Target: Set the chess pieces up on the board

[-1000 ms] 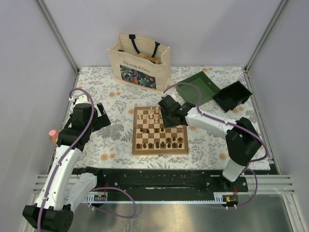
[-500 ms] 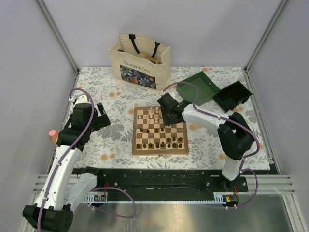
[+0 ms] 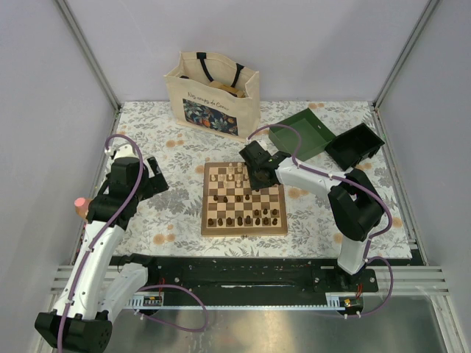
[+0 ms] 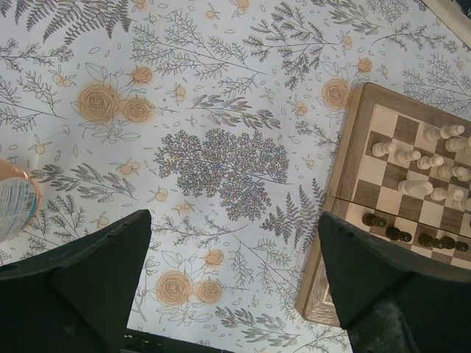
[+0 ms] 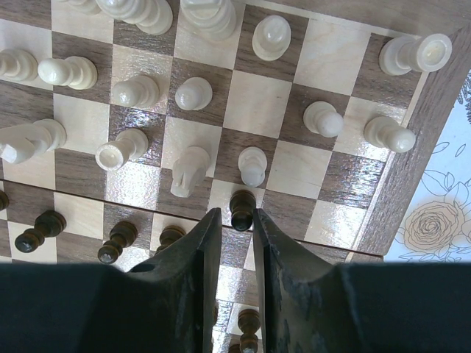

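- The board (image 3: 243,232) lies flat, checkered tan and dark brown.
- Pale cream chess pieces (image 3: 234,174) crowd its far rows.
- Dark brown pieces (image 3: 243,218) line the near rows.

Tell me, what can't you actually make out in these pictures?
- Right wrist view: whether the right tool pinches the dark piece.
- Top view: which piece is which on the board; they are too small, and the tool covers some far squares.
- Top view: what is inside the tote bag, hidden by its walls.
- Left wrist view: the orange object, cut off by the left edge.
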